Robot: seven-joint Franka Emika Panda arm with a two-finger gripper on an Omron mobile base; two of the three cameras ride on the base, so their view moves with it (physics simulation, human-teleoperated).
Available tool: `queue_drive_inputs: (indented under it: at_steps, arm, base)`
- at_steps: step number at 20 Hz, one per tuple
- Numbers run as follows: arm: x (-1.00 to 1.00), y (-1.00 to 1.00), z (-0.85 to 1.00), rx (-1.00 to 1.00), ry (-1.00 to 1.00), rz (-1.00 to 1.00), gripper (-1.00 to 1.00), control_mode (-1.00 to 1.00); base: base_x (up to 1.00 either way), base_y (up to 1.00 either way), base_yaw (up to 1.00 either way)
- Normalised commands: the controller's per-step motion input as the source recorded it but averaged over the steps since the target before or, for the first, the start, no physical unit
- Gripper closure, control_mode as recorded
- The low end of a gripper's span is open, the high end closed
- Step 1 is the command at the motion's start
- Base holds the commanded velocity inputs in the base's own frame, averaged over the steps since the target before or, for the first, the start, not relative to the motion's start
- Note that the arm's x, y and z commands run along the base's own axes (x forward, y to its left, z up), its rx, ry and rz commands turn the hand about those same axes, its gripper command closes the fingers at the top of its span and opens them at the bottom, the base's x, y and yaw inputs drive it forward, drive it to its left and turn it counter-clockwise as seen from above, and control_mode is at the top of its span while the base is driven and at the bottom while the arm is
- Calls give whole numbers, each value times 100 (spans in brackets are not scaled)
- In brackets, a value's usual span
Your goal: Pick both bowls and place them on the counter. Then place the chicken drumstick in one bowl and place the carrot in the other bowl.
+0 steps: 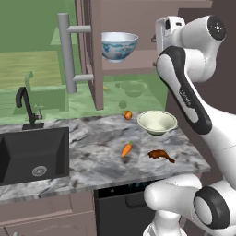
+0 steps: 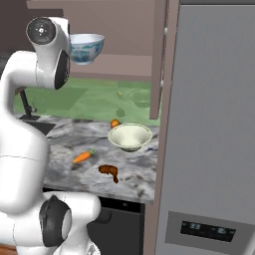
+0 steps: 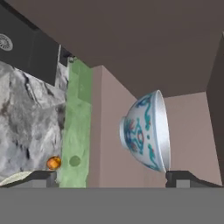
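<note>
Bowls first: the deep white one with the blue pattern [image 1: 119,46] sits upright on the shelf of the open wall cabinet [image 1: 138,60], and I see it dead ahead in the hand view, where it looks tipped on its side because the camera is rolled, blue and teal swirls on the outside, plain pale inside. My gripper [image 3: 111,177] has its two fingertips spread wide apart, one on each side of that bowl's lower edge, gripping nothing, with the bowl beyond the tips. Down on the marbled counter [image 1: 92,161] the shallower cream bowl with the pale green outside [image 1: 157,122] stands upright near the right end, rim up and nothing in it. In front of it lies the chicken drumstick [image 1: 161,155], dark brown and glossy, long axis running left to right in the left base view, thick end to the left, thin end tapering right. Just left of that is the carrot [image 1: 126,149], orange, lying on a slant with its green leafy tip pointing up and away toward the wall. A small round orange-red fruit [image 1: 127,115] sits behind, near the cream bowl. Black sink [image 1: 32,154] and its faucet [image 1: 26,108] are off at the left. I can't read any lettering anywhere.
</note>
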Motion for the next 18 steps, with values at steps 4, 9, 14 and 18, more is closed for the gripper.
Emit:
queue_drive_inputs:
  at_steps: [4, 9, 14, 18]
  arm:
    - [25, 0, 0, 3, -7, 5, -100, -100]
    - [42, 7, 9, 4, -1, 7, -100, -100]
    - [47, 13, 1, 1, 0, 12, -100, -100]
    - [37, 18, 0, 0, 4, 11, -100, -100]
  base:
    - [0, 0, 0]
    - [0, 0, 0]
    - [0, 0, 0]
    - [0, 0, 0]
